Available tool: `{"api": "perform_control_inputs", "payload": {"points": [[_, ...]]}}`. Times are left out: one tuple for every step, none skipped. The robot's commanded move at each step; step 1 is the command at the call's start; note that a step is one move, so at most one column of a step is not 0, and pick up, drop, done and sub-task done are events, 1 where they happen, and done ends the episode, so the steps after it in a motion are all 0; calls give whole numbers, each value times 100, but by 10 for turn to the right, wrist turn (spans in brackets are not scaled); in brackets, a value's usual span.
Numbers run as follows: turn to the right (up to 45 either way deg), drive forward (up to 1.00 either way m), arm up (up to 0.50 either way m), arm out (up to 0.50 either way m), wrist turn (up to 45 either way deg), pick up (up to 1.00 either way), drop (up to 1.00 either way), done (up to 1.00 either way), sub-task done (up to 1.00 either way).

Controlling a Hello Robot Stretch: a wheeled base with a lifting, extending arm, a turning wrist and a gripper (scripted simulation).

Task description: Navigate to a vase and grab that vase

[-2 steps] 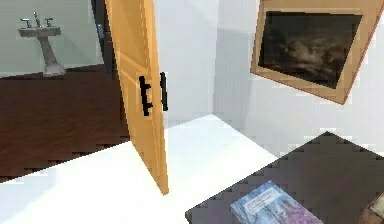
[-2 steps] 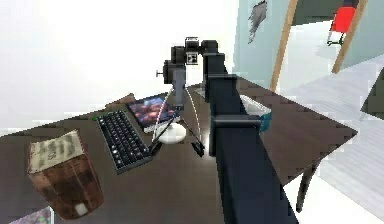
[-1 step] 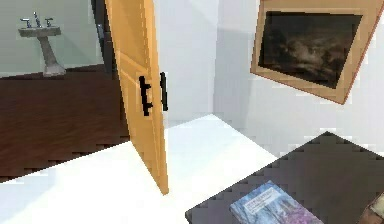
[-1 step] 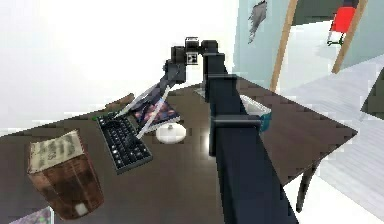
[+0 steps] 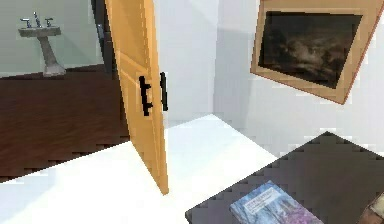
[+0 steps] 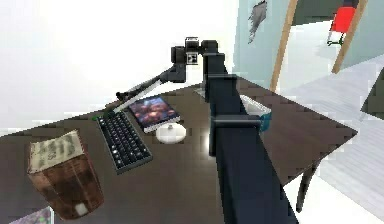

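In the forward view an open wooden door (image 5: 140, 90) with black handles stands at the middle. Past it at the upper left is a white pedestal sink (image 5: 42, 45), and a framed picture (image 5: 310, 48) hangs on the right wall above a dark table (image 5: 340, 175) bearing a magazine (image 5: 272, 208). In the arm side view the arm (image 6: 235, 130) reaches out over a dark table, and the gripper (image 6: 125, 95) shows near a keyboard (image 6: 125, 140) and a magazine — how its fingers stand, or whether they hold anything, I cannot tell. A small white rounded thing (image 6: 172, 133) sits between keyboard and arm; whether it is the vase cannot be told.
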Motion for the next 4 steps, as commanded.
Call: {"api": "perform_control_inputs", "payload": {"points": [[0, 0, 0, 0, 450, 0, 0, 0, 0], [0, 0, 0, 0, 270, 0, 0, 0, 0], [0, 0, -30, 0, 0, 0, 0, 0, 0], [0, 0, 0, 0, 0, 100, 0, 0, 0]]}}
